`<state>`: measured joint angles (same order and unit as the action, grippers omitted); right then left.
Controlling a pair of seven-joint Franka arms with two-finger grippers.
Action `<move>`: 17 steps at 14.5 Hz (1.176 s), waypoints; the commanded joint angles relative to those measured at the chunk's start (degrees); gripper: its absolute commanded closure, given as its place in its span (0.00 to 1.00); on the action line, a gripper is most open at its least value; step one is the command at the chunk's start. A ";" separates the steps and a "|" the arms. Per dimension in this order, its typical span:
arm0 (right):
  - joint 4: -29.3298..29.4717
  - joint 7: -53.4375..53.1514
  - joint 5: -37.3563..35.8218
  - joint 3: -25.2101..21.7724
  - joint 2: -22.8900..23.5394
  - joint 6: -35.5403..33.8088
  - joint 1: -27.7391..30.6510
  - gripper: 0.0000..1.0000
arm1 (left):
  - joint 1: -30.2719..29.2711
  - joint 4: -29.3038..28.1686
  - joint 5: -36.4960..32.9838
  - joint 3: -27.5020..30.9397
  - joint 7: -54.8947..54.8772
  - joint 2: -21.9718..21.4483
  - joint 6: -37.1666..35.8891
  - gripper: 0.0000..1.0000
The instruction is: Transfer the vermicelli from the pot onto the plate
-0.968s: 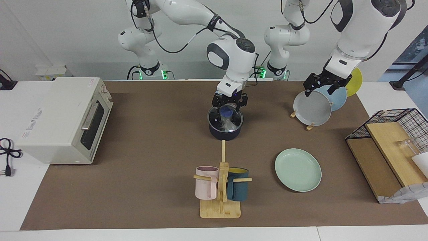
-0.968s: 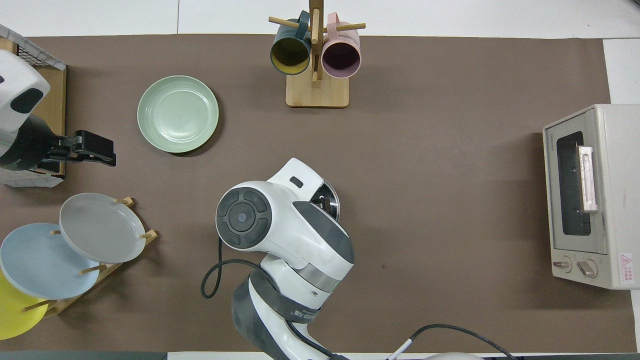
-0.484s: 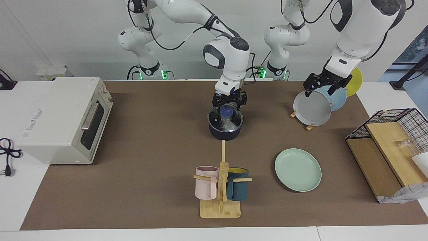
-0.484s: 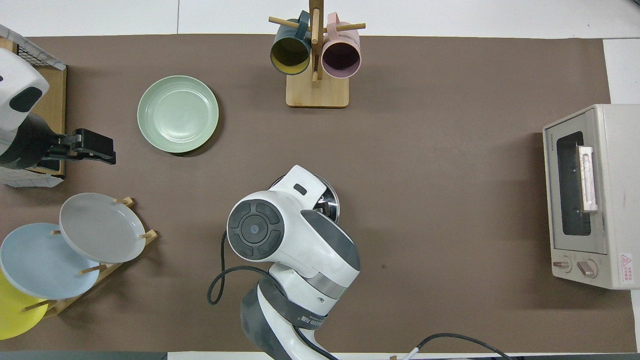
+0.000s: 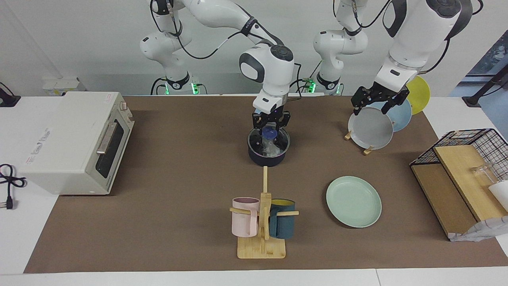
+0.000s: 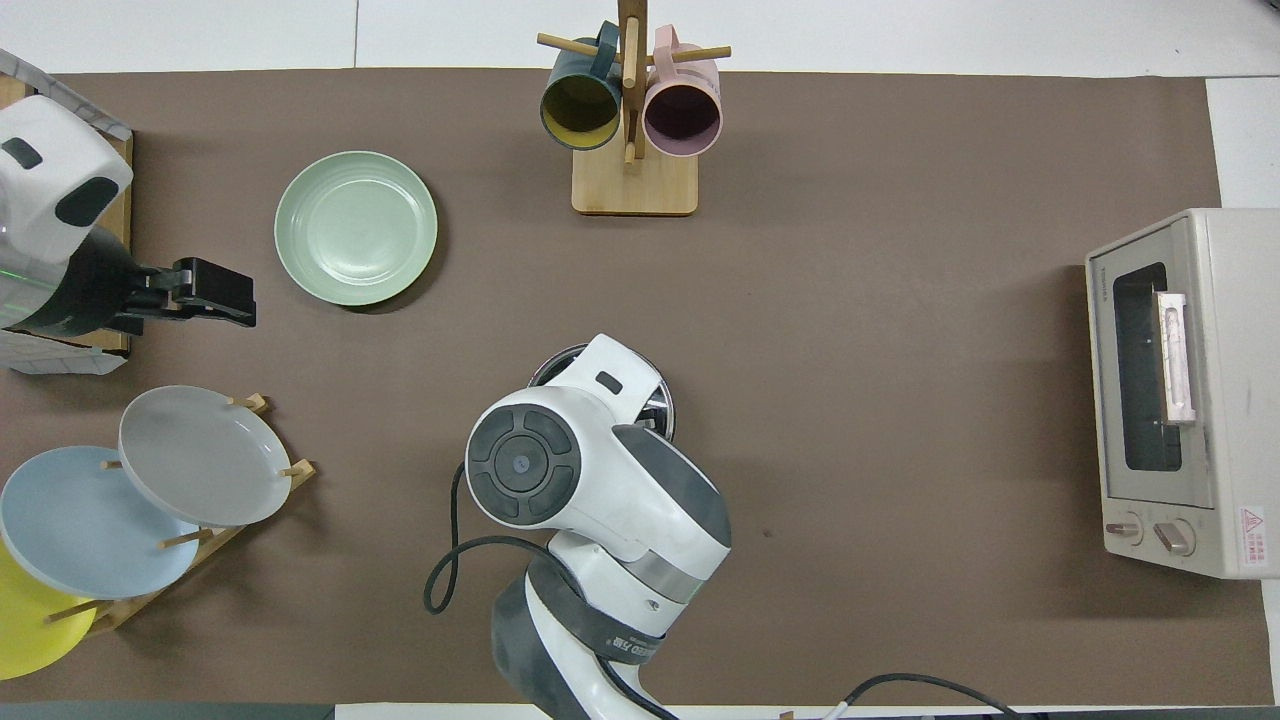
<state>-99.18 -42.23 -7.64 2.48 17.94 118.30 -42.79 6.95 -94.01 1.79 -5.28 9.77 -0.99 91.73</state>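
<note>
The dark navy pot (image 5: 268, 159) stands mid-table under a glass lid (image 5: 278, 143) with a blue knob (image 5: 270, 134). Whitish vermicelli (image 5: 272, 149) shows through the glass. My right gripper (image 5: 270, 128) points straight down and is closing on the knob. In the overhead view the right arm hides its gripper and most of the pot (image 6: 552, 362). The mint-green plate (image 5: 353, 201) (image 6: 356, 228) lies bare, farther from the robots than the pot and toward the left arm's end. My left gripper (image 5: 377, 104) (image 6: 215, 298) hangs open beyond the plate rack.
A wooden rack holds a grey plate (image 5: 371, 129), a light blue plate (image 5: 401, 115) and a yellow one (image 5: 421, 93). The mug tree (image 5: 262, 222) with a pink and a teal mug stands farther out than the pot. A toaster oven (image 5: 75, 141) and a wire basket (image 5: 468, 159) sit at the table's ends.
My right gripper has come down onto the lid's knob and is closing on it. The left arm has drifted a little toward the middle of the table.
</note>
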 commanded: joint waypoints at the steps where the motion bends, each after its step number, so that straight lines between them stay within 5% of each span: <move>1: -1.37 1.53 1.40 0.68 -0.97 1.85 0.69 0.61 | 1.40 -2.06 -0.47 0.44 0.25 -1.29 1.69 0.00; 11: 4.34 3.54 1.92 0.16 -3.52 -5.53 2.63 0.64 | 2.54 -2.06 -0.29 0.44 0.16 -1.12 1.69 0.00; 17: 2.59 17.51 1.84 -0.20 -5.28 -9.23 14.47 0.64 | 2.63 -2.06 0.41 0.44 0.16 -1.03 1.96 0.00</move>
<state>-95.41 -29.67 -7.01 1.87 14.37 110.15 -32.04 8.78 -94.49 1.87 -5.37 9.79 -0.99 92.35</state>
